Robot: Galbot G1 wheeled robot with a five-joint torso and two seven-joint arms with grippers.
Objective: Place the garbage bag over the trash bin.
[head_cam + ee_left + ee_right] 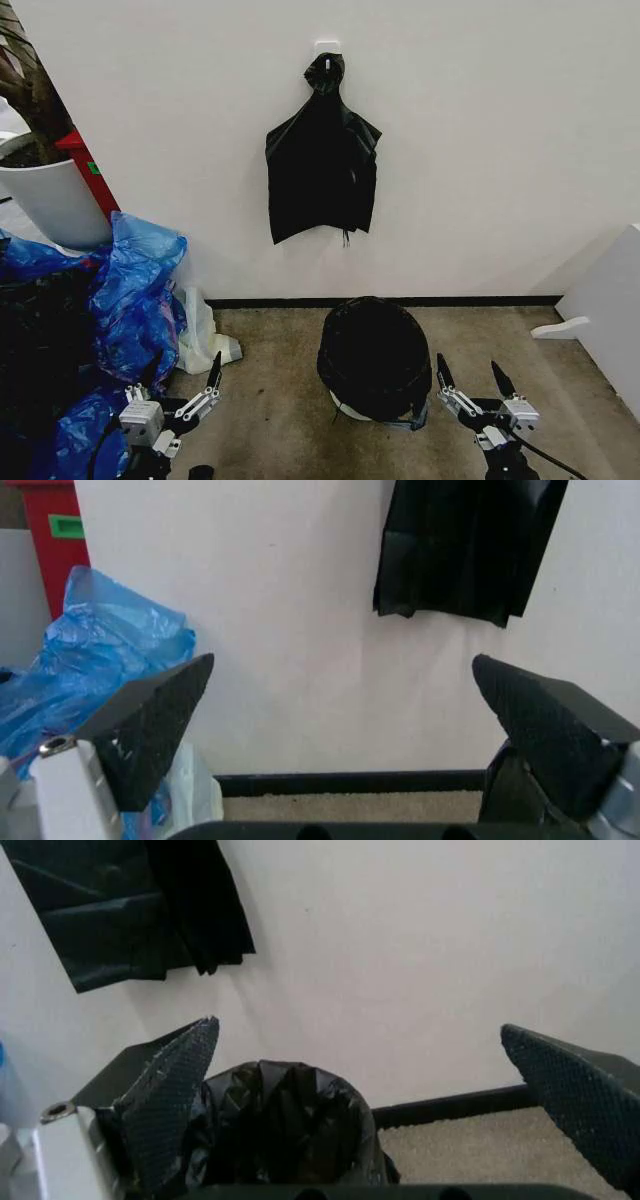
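Note:
The garbage bag (373,355), glossy black and wrinkled, is draped over the trash bin on the floor by the wall. Only a strip of the bin's cream-white side (347,409) shows below the plastic. In the right wrist view the garbage bag (285,1125) sits just beyond my right gripper (375,1095), close to one finger. My right gripper (472,378) hovers open just right of the bin, holding nothing. My left gripper (182,382) stands open and empty well to the bin's left. In the left wrist view, the left gripper (340,705) faces the bare wall.
A bundle of black bags (322,170) hangs from a wall hook above the bin. Blue plastic bags (130,290) and a white bag (205,340) pile up at the left below a white planter (55,200). A white panel (610,310) stands at the right.

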